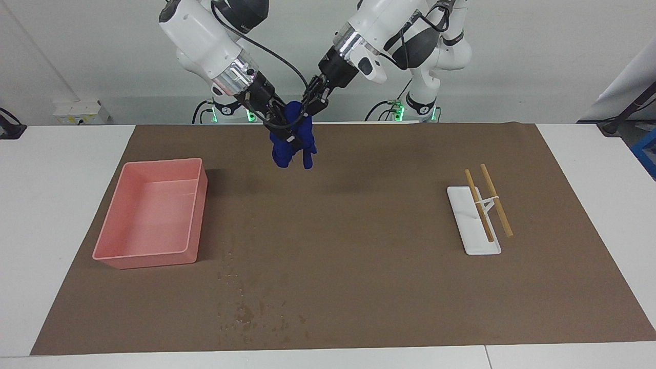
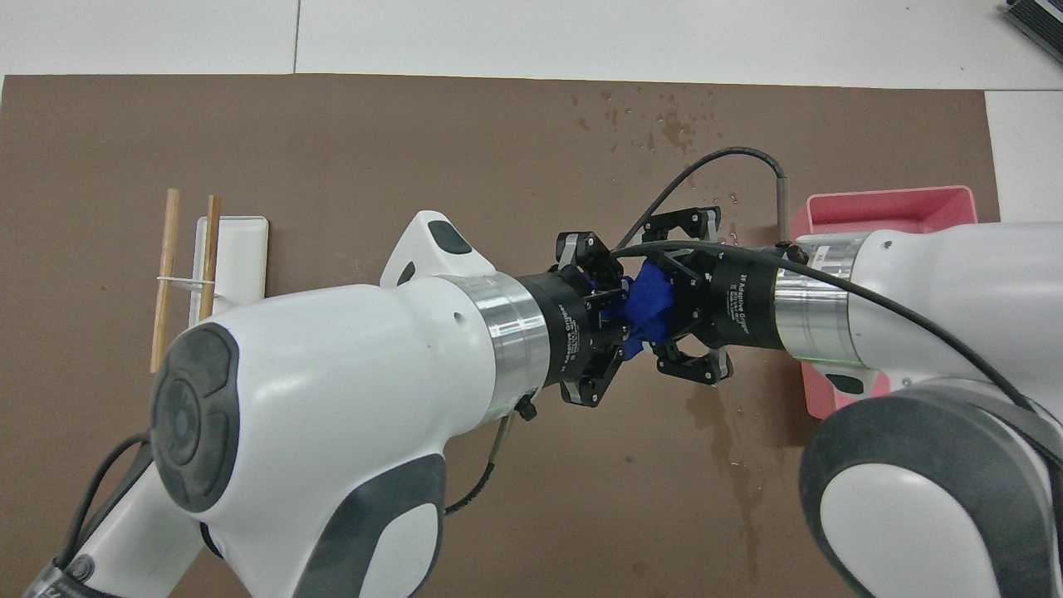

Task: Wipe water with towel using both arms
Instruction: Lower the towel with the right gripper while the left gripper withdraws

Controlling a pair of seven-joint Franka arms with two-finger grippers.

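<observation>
The blue towel point(image 1: 306, 148) hangs as a bundle in the air over the brown mat, near the robots' edge. My left gripper point(image 1: 308, 114) is shut on the towel's top and carries it. My right gripper point(image 1: 287, 137) has come in from the pink tray's end and is pressed into the same bundle. In the overhead view the towel point(image 2: 648, 295) shows only as a small blue patch between the left gripper point(image 2: 621, 309) and the right gripper point(image 2: 660, 309), which meet nose to nose. Water drops point(image 1: 246, 313) point(image 2: 674, 126) lie scattered on the mat, far from the robots.
A pink tray point(image 1: 148, 259) point(image 2: 880, 203) stands on the mat toward the right arm's end. A white rest point(image 1: 474, 241) point(image 2: 237, 237) bearing two wooden chopsticks point(image 1: 494, 200) lies toward the left arm's end. The brown mat point(image 1: 384, 266) covers most of the table.
</observation>
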